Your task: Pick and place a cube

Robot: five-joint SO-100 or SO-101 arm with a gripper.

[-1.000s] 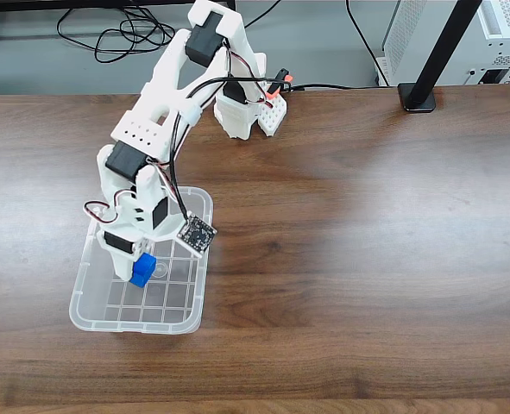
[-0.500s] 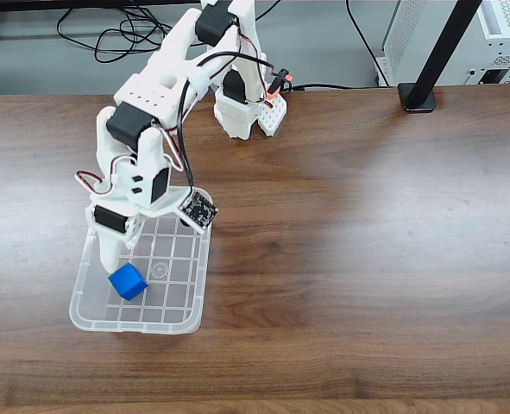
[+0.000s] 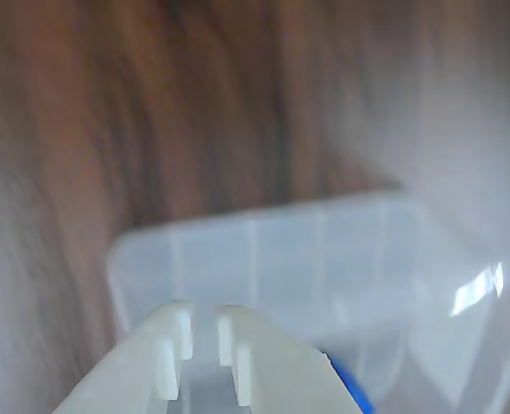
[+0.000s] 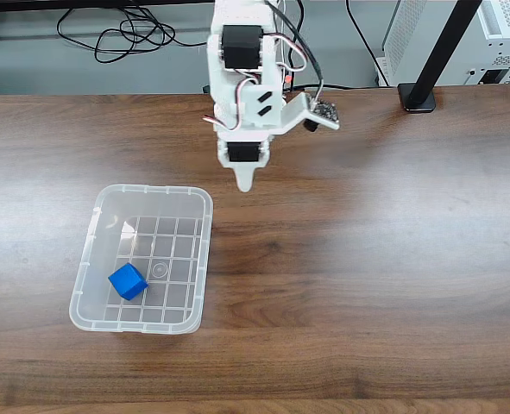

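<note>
The small bright-blue cube point(image 4: 127, 281) lies loose on the floor of the clear plastic tray point(image 4: 204, 250), towards its near left part. My white gripper point(image 4: 244, 179) hangs well away from it, up and to the right of the tray, near the arm's base; its fingers are together with nothing between them. The blurred wrist view shows the gripper point(image 3: 204, 326) at the bottom edge with only a thin slit between the fingers, the tray point(image 3: 272, 246) beyond them, and a sliver of the cube point(image 3: 349, 390) at the lower right.
The tray sits on a brown wooden table point(image 4: 367, 259) with wide bare room to its right. A black stand foot point(image 4: 417, 97) rests at the back right. Black cables point(image 4: 125, 34) lie behind the table's far edge.
The gripper let the cube go into the tray, then the arm swung up and right, back towards its base. The cube has lain still for the last half second.
</note>
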